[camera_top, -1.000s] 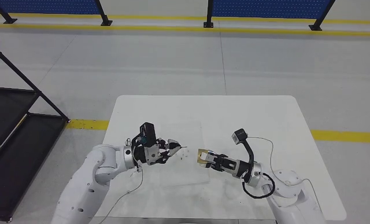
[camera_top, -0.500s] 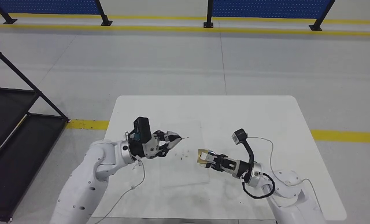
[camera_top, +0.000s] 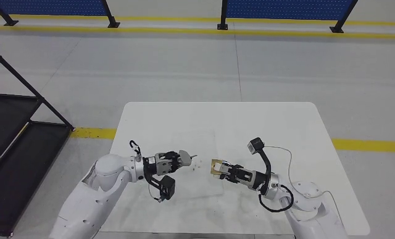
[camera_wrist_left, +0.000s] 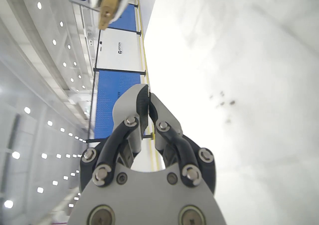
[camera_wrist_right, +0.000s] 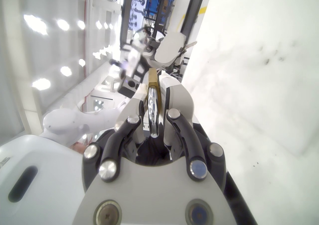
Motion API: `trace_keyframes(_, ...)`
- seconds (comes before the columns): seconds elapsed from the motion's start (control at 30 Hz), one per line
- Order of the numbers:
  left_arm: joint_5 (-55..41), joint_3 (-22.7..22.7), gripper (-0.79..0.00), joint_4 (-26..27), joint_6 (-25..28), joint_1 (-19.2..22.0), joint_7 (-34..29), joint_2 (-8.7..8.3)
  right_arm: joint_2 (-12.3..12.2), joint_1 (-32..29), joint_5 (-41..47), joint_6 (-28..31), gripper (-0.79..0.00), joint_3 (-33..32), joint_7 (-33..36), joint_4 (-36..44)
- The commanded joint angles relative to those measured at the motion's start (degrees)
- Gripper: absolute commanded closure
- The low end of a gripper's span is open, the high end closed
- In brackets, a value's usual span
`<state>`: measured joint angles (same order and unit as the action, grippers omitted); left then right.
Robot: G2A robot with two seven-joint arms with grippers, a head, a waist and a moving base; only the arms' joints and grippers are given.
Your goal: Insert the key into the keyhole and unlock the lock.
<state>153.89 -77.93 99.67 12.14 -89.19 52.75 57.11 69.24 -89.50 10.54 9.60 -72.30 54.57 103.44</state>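
Key and lock held apart, one in each gripper.
The left gripper [camera_top: 184, 157] is closed tight on the key [camera_top: 193, 157], whose tip points toward the brass lock [camera_top: 216, 166]; the right gripper [camera_top: 224, 170] is clamped on the lock, holding it above the white table [camera_top: 259, 125]. A clear gap separates key tip from lock.

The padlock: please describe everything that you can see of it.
The padlock has a brass-coloured body and a shiny silver shackle. The right gripper is shut on its body and holds it seemingly clear of the white table. The shackle points back into the gripper; the end with the keyhole faces the key in the left gripper, apart from it.
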Motion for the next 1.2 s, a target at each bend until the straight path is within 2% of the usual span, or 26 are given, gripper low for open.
trace_keyframes(0.0, 3.6, 0.3, 0.000, 0.2, -7.3, -0.1, -0.3, -0.13, 0.0, 0.0, 0.0, 0.0, 0.000, 0.0, 0.0, 0.0)
trace_keyframes(0.07, 4.0, 0.7, 0.000, 0.0, -11.8, -0.3, -0.5, -0.08, 0.0, 0.0, 0.0, 0.0, 0.000, 0.0, 0.0, 0.0)
trace_keyframes(0.1, 4.4, 1.1, 0.000, -0.6, -12.2, -0.3, -0.7, -0.09, 0.0, 0.0, 0.0, 0.0, 0.000, 0.0, 0.0, 0.0)
trace_keyframes(0.53, 4.7, 1.2, 0.000, -0.4, -12.6, -0.3, -1.6, -0.07, 0.0, 0.0, 0.0, 0.0, 0.000, 0.0, 0.0, 0.0)
trace_keyframes(0.73, 7.3, 1.1, 0.000, -0.9, -25.6, 1.7, 6.1, -0.53, 0.0, 0.0, 0.0, 0.0, 0.000, 0.0, 0.0, 0.0)
trace_keyframes(0.87, 7.4, 1.3, 0.000, -1.9, -30.9, 3.1, 11.6, -0.86, 0.0, 0.0, 0.0, 0.0, 0.000, 0.0, 0.0, 0.0)
trace_keyframes(1.03, 7.1, 2.8, 0.000, -1.9, -34.6, 4.3, 14.5, -0.95, 0.0, 0.0, 0.0, 0.0, 0.000, 0.0, 0.0, 0.0)
trace_keyframes(1.17, 7.2, 3.6, 0.000, -2.4, -35.2, 5.4, 15.7, -1.07, 0.0, 0.0, 0.0, 0.0, 0.000, 0.0, 0.0, 0.0)
